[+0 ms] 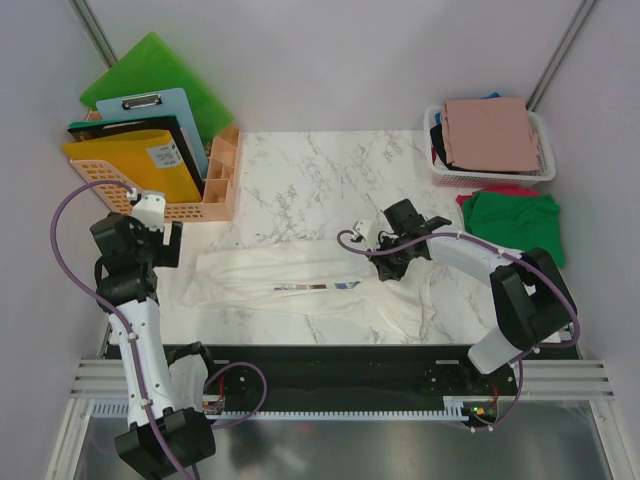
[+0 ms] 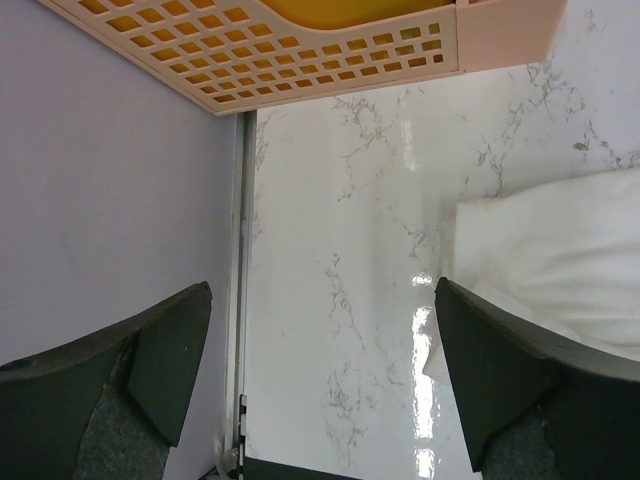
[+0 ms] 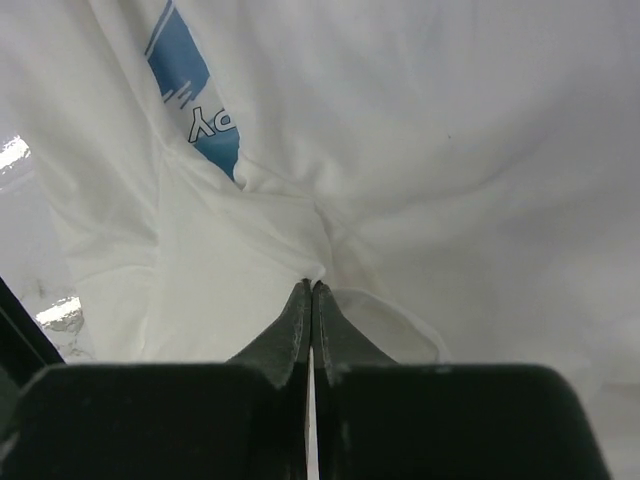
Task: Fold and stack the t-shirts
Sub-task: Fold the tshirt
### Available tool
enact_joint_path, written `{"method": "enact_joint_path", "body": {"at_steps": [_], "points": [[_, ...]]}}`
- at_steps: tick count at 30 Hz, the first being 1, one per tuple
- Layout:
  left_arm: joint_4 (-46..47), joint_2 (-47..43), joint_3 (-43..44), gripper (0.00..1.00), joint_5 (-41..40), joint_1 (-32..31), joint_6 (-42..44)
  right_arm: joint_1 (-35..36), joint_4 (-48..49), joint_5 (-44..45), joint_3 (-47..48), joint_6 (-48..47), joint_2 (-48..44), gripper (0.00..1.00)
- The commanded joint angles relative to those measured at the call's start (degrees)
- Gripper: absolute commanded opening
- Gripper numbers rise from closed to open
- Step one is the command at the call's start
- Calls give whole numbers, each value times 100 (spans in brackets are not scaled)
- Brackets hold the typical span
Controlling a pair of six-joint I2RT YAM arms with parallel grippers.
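Note:
A cream-white t-shirt lies spread lengthwise across the marble table, its small print facing up. My right gripper is down on its right part. In the right wrist view the jaws are pressed together on a small pinch of the white cloth, just below the blue print. My left gripper hangs open over bare marble near the table's left edge. Its fingers hold nothing, and the shirt's end lies by the right finger. A green t-shirt lies folded at the right, over a red one. A dusty-pink t-shirt tops the basket.
A white mesh basket at the back right holds the pink shirt over black cloth. A peach organiser at the back left holds green boards, a clipboard and a yellow folder. Grey walls close in on both sides.

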Motion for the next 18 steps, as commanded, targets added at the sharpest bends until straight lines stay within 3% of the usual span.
{"method": "enact_joint_path", "body": {"at_steps": [1, 2, 5, 6, 7, 9, 12, 18], "points": [[58, 62, -78, 100, 53, 16, 95, -6, -177, -37, 256, -127, -280, 0], [49, 89, -78, 100, 53, 16, 104, -15, -230, 24, 265, -144, -307, 0], [66, 142, -78, 100, 97, 25, 183, -32, -459, 208, 274, -259, -473, 21], [58, 133, -78, 100, 115, 25, 192, -50, -486, 253, 256, -294, -509, 30], [58, 168, -78, 100, 115, 25, 201, -59, -555, 314, 239, -329, -570, 56], [58, 168, -96, 100, 150, 16, 210, -146, -582, 472, 221, -434, -640, 73], [58, 159, -131, 100, 203, 25, 245, -322, -670, 613, 168, -592, -728, 80], [58, 185, -262, 100, 308, 16, 280, -630, -837, 509, 142, -681, -1175, 82]]}}
